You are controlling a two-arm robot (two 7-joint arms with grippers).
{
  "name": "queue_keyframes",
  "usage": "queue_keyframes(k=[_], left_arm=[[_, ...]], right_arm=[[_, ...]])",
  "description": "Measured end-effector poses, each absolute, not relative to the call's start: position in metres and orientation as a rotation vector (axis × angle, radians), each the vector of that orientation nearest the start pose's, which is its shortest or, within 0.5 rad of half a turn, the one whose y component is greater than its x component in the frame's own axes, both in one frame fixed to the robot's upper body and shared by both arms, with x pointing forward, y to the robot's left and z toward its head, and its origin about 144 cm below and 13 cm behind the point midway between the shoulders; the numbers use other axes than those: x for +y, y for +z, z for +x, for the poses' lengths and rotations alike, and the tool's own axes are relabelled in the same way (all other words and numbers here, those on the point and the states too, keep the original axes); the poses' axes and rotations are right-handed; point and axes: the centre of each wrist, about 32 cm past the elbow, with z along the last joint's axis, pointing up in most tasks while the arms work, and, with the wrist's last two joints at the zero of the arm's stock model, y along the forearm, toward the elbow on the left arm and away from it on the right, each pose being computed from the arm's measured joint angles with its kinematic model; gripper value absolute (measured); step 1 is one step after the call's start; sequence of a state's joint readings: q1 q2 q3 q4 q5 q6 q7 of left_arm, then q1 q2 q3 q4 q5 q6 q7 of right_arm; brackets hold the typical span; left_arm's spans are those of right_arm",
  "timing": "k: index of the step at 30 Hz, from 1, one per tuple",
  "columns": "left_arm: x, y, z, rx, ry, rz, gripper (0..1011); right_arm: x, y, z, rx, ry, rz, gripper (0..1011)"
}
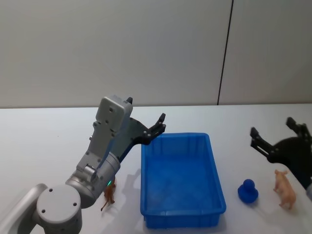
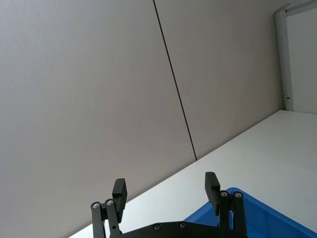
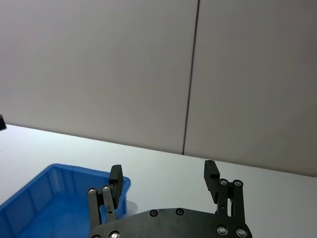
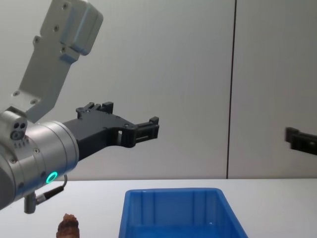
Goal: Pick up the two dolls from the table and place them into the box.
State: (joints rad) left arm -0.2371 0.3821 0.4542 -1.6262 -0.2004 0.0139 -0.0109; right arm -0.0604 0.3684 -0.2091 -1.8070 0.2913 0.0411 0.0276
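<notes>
**0 of 2 dolls boxed**

You had the box (image 1: 178,135) empty. The blue doll (image 1: 248,191) sat on the table (image 1: 48,141) right of it, the brown doll (image 1: 108,196) left. The left gripper (image 1: 160,124) and right gripper (image 1: 272,126) hung raised, wide apart, holding nothing; 2 picks remained.

The left gripper (image 4: 151,127) is held high over the table (image 4: 99,198), reaching in from the left and pointed rightward. The box (image 4: 171,197) is seen at lower centre. The top of the brown doll (image 4: 68,225) is seen at lower left, apart from the box. Part of the right gripper (image 4: 299,139) is seen at the right edge, equally high.
</notes>
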Motion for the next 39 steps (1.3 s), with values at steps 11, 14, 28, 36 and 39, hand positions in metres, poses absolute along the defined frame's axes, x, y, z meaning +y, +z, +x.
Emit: queue_keyframes(k=[11, 14, 28, 36, 39], left_arm=[[0.198, 1.204, 0.492, -0.268, 1.124, 0.061, 1001], [0.198, 1.204, 0.492, -0.268, 1.124, 0.061, 1001], [0.198, 1.204, 0.492, -0.268, 1.124, 0.061, 1001], [0.198, 1.204, 0.492, -0.268, 1.124, 0.061, 1001], [0.198, 1.204, 0.492, -0.268, 1.124, 0.061, 1001]], right_arm=[[-0.259, 1.190, 0.402, -0.049, -1.381, -0.080, 1003], [-0.261, 1.191, 0.396, -0.033, -1.410, -0.114, 1003], [-0.262, 1.187, 0.390, 0.081, -1.486, -0.296, 1003], [-0.257, 1.176, 0.402, 0.166, -1.483, -0.381, 1003], [-0.255, 1.170, 0.407, 0.193, -1.479, -0.403, 1003]])
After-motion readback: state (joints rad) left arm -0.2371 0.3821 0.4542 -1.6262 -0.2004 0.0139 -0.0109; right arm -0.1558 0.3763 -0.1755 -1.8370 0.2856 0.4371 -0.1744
